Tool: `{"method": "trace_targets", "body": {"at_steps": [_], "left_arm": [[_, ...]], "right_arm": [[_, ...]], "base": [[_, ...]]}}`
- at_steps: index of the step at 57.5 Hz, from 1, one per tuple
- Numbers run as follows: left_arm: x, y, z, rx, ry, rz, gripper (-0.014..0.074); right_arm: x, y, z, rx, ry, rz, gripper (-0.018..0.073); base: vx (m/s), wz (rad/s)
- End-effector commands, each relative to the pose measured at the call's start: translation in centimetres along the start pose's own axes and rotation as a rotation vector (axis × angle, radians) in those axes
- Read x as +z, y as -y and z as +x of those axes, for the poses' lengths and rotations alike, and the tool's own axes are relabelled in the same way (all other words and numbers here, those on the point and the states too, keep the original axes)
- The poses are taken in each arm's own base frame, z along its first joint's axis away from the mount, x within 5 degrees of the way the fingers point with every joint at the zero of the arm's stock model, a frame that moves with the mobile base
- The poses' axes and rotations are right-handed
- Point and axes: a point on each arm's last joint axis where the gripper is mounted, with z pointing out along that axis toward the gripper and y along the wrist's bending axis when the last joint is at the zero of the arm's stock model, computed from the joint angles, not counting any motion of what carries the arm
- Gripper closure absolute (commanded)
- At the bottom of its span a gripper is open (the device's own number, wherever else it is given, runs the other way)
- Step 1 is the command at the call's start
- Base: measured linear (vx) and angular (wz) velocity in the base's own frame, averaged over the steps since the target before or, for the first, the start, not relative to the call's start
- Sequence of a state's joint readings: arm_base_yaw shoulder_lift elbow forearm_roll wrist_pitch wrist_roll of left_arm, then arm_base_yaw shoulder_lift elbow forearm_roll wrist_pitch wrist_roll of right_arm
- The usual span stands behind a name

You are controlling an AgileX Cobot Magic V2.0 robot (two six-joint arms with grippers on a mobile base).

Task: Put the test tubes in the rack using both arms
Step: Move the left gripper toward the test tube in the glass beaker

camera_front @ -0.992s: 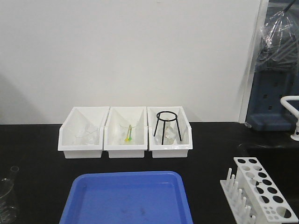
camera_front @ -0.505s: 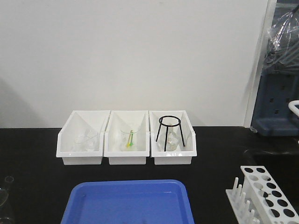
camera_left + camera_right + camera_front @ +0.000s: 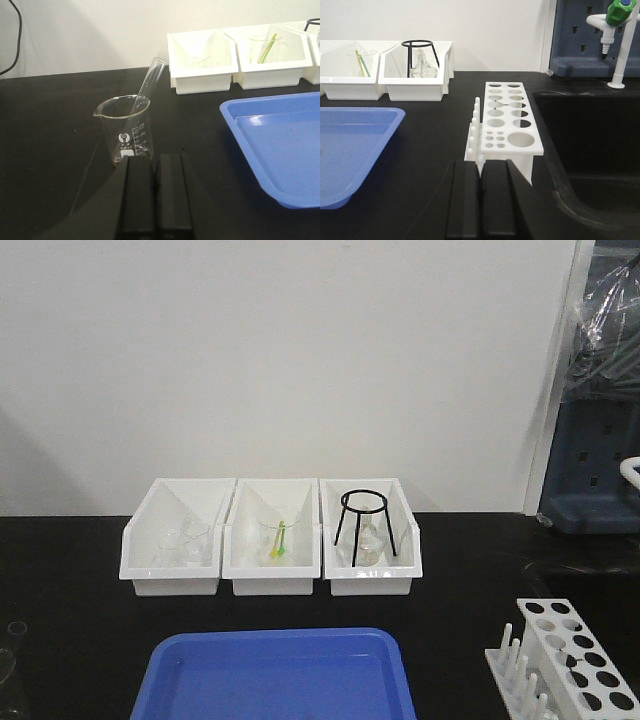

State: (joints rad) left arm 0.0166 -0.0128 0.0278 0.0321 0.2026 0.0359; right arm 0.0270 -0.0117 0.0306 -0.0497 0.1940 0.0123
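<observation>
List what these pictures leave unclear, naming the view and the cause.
- Front view: rack cut off by the lower right edges.
- Front view: beaker nearly lost at the left edge.
- Front view: glassware in the left bin too blurred to identify.
- Right wrist view: sink floor too dark.

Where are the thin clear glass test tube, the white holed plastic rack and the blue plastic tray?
thin clear glass test tube [image 3: 149, 80], left wrist view, upper shaft.
white holed plastic rack [image 3: 507, 117], right wrist view, top plate between holes.
blue plastic tray [image 3: 275, 680], front view, bare floor.
</observation>
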Motion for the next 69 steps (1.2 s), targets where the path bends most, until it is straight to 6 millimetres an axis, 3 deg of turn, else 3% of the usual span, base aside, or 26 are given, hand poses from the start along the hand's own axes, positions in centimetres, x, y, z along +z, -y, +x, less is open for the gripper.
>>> {"method": "trace_targets", "body": {"at_steps": [1, 69], "left_arm": [[-0.25, -0.11, -1.62, -0.01, 0.108, -0.009, 0.0601], [-0.24, -0.11, -1.61, -0.015, 0.107, -0.009, 0.0601]], "right_arm": [[0.07, 0.03, -0.32, -0.021, 0.07, 0.008, 0.0571], [0.04, 0.0, -0.65, 0.013, 0.107, 0.003, 0.0571]], "base": [[0.0, 0.0], [0.0, 0.0]]}}
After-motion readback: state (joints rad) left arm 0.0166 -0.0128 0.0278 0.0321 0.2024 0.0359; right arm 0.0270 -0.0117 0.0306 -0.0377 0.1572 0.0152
